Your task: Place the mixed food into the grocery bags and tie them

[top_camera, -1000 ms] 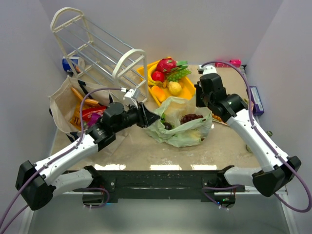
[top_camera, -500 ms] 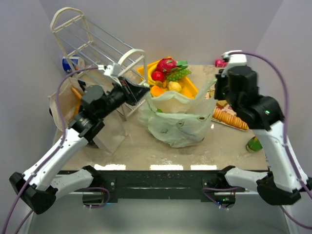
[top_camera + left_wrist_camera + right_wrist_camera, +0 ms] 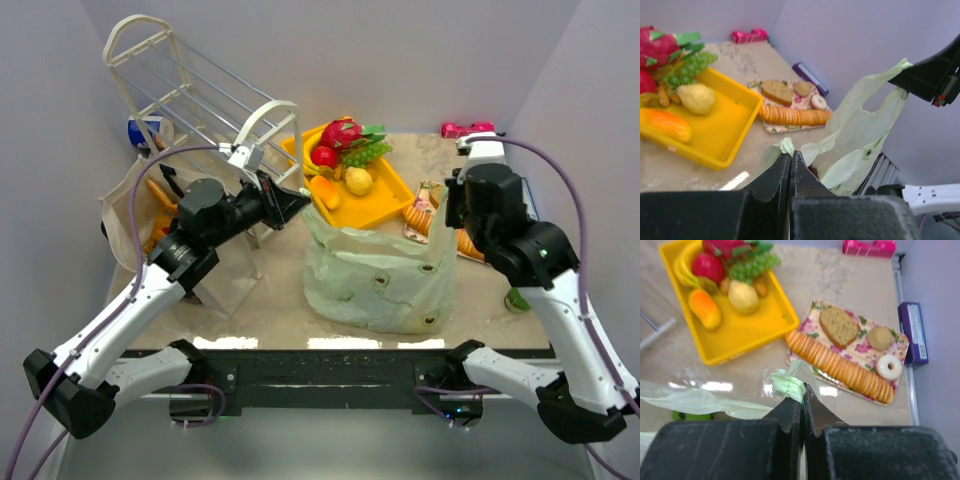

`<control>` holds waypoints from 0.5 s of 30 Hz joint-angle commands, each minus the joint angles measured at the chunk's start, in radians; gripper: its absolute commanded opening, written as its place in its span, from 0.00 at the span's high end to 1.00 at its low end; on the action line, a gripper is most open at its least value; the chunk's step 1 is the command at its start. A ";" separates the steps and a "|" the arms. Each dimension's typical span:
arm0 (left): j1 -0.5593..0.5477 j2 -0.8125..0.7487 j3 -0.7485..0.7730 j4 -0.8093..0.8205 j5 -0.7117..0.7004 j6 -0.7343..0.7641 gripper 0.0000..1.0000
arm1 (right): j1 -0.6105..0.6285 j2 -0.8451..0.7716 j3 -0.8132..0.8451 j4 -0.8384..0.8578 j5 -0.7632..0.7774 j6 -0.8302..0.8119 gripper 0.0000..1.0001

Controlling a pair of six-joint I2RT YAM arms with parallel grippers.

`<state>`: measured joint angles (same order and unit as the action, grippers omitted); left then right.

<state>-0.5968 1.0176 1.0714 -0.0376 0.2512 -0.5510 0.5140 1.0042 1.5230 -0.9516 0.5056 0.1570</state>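
Two bags on the table, one of them in hand.

Item 1: plastic bag (image 3: 375, 275). It is pale green, thin and translucent, with loop handles. It sits at the centre of the table between the two arms, just in front of the yellow tray (image 3: 385, 195). Its body is drawn up tall and its mouth is stretched wide. A few dark blotches are printed on the film.
- Hold: the left gripper (image 3: 790, 159) has its fingers pressed together on a small bunched tuft of one handle. The right gripper (image 3: 802, 392) pinches a crumpled tuft of the other handle in the same way.
- Handling, as judged: the bag is very light, limp and slick. It keeps no shape of its own and sags wherever it is not under tension. The film is likely to stretch or tear at the handles if they are pulled hard apart, and a thin pinch could slip out. The gathered handle loops are the best places to take hold, leaving enough free length to cross and knot.

Item 2: tote (image 3: 135, 205). It is beige and stiffer, and stands at the far left beside the white rack (image 3: 200, 90), well apart from the right gripper. It probably stands open unaided, and its handles are the natural grip.

Item 3: toy fruit (image 3: 345, 150), which lies on the tray and is not bagged.
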 commanded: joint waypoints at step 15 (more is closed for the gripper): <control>0.075 0.039 0.110 -0.108 -0.062 0.252 1.00 | -0.002 0.109 0.037 0.151 -0.176 -0.033 1.00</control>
<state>-0.5411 1.0630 1.1088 -0.1360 0.2485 -0.3717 0.5144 1.0645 1.5173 -0.8860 0.3904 0.1482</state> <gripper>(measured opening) 0.018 0.011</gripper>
